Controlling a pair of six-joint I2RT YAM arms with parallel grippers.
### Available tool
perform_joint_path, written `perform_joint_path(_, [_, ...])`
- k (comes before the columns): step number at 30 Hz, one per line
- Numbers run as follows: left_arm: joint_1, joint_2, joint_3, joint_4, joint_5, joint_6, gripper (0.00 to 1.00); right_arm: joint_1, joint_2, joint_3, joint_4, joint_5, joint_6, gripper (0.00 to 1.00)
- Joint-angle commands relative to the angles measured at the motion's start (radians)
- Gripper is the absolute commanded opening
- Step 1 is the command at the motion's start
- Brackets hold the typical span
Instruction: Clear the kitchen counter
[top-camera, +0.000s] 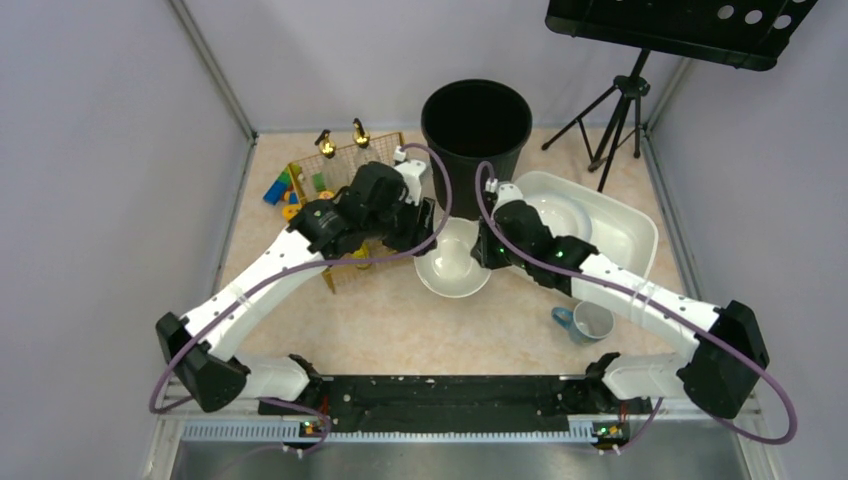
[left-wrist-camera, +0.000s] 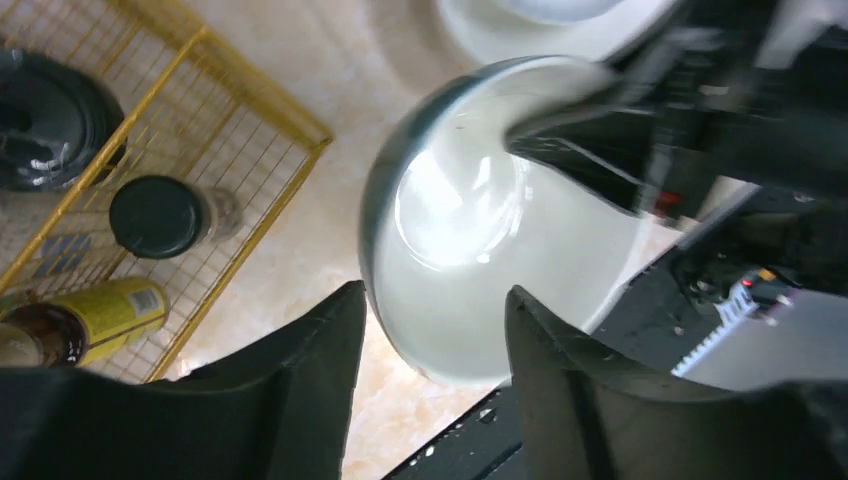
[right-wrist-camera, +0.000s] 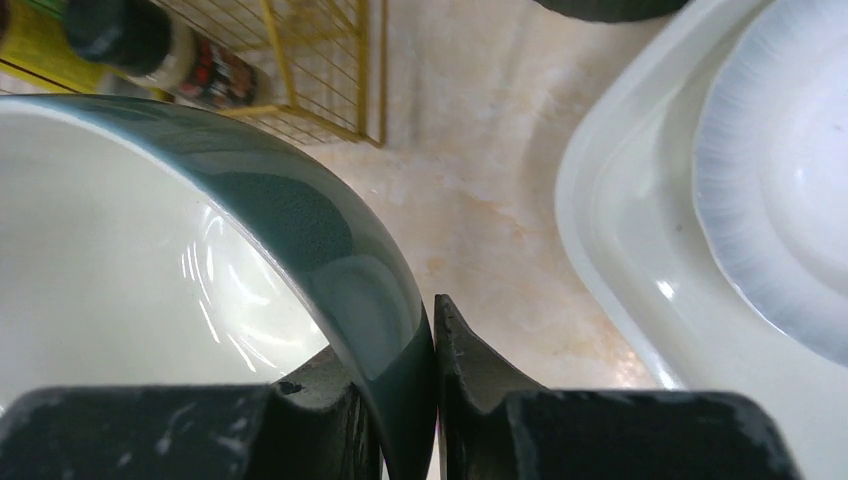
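Pinched shut, the right claw (right-wrist-camera: 432, 335) grips the rim of the bowl (right-wrist-camera: 330, 250) at the bottom centre of its wrist view, one jaw inside on the white glaze, the other outside on the dark green wall. An edge grip makes sense, since the bowl looks too wide to span across. At the bottom of the other wrist view the left claw (left-wrist-camera: 432, 295) stands open, its fingers (left-wrist-camera: 300, 380) on either side of the bowl's near edge and neither clearly pressing on it. Both claws meet on this one bowl at the centre of the overhead frame, which suits passing it to the arm on the tub's side. Whether the bowl rests on the kitchen counter (top-camera: 400, 320) or hangs just above it I cannot tell.

The counter, beige and faintly marbled, fills the middle of the overhead frame. Just right of the bowl sits the white tub (top-camera: 632, 232) with a plate (top-camera: 560, 215) already in it, a likely home for crockery. At upper centre stands a black bucket (top-camera: 475, 120). At upper left is a yellow wire basket (top-camera: 345, 160) holding bottles (left-wrist-camera: 160, 215). A mug (top-camera: 590, 322) waits at lower right, near the right arm, so clearing is not yet done
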Motion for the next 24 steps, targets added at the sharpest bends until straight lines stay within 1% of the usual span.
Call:
perform_joint_path(1, [-0.011, -0.146, 0.069, 0.123, 0.151, -0.02, 0.69, -0.025, -0.059, 0.019, -0.006, 0.049, -0.031, 0.0])
perform_joint_path(2, [-0.011, -0.162, 0.077, 0.117, 0.155, -0.022, 0.73, -0.041, -0.072, 0.02, -0.014, 0.042, -0.035, 0.0])
perform_joint_path(3, [-0.011, -0.178, 0.082, 0.109, 0.153, -0.023, 0.74, -0.064, -0.084, 0.02, -0.023, 0.031, -0.038, 0.0])
perform_joint_path(7, [-0.011, -0.245, 0.078, 0.083, 0.122, -0.019, 0.75, -0.2, -0.137, 0.029, -0.068, -0.039, -0.062, 0.0])
perform_joint_path(11, [-0.011, -0.32, 0.021, 0.092, 0.107, -0.025, 0.74, -0.314, -0.162, 0.062, -0.127, -0.084, -0.094, 0.0])
perform_joint_path(15, [-0.011, -0.375, -0.033, 0.08, 0.115, -0.043, 0.74, -0.424, -0.157, 0.087, -0.15, -0.13, -0.105, 0.0])
perform_joint_path(18, [-0.011, -0.425, -0.095, 0.096, 0.125, -0.06, 0.75, -0.477, -0.129, 0.091, -0.151, -0.118, -0.09, 0.0])
perform_joint_path(21, [-0.011, -0.453, -0.124, 0.082, 0.106, -0.048, 0.79, -0.539, -0.105, 0.064, -0.099, -0.137, -0.044, 0.0])
perform_joint_path(24, [-0.01, -0.464, -0.144, 0.061, 0.093, -0.062, 0.84, -0.608, -0.068, 0.062, -0.063, -0.19, -0.01, 0.0])
